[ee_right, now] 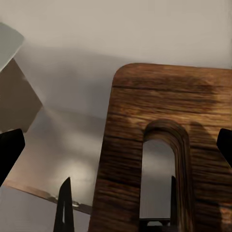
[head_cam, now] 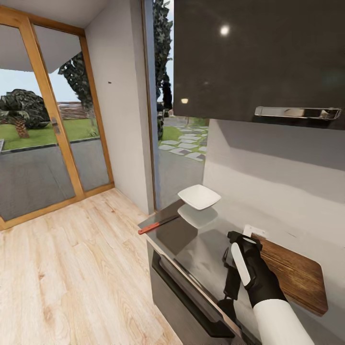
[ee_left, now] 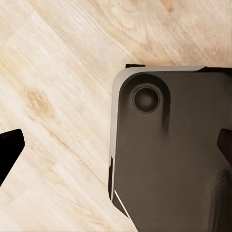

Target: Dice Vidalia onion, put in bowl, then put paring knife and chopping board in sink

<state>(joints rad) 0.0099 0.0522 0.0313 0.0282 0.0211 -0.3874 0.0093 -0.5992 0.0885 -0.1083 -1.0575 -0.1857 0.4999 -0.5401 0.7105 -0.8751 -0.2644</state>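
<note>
The brown wooden chopping board [head_cam: 297,274] lies on the glossy grey countertop [head_cam: 191,251] against the wall. My right gripper [head_cam: 241,238] hovers over its far end, open; in the right wrist view the gripper [ee_right: 116,150] straddles the board [ee_right: 125,145] just above its handle slot [ee_right: 157,174]. The red-handled paring knife [head_cam: 158,224] rests at the counter's far end, next to the white bowl [head_cam: 199,197]. My left gripper [ee_left: 116,147] is open with nothing in it, pointing down at the wood floor [ee_left: 58,72]. The onion and the sink are out of view.
A dark upper cabinet [head_cam: 258,57] with a steel handle [head_cam: 297,113] hangs over the counter. The wall by the board is bare. Glass doors [head_cam: 43,143] and light wood floor [head_cam: 72,278] lie to the left. A dark part of my base [ee_left: 169,154] is below.
</note>
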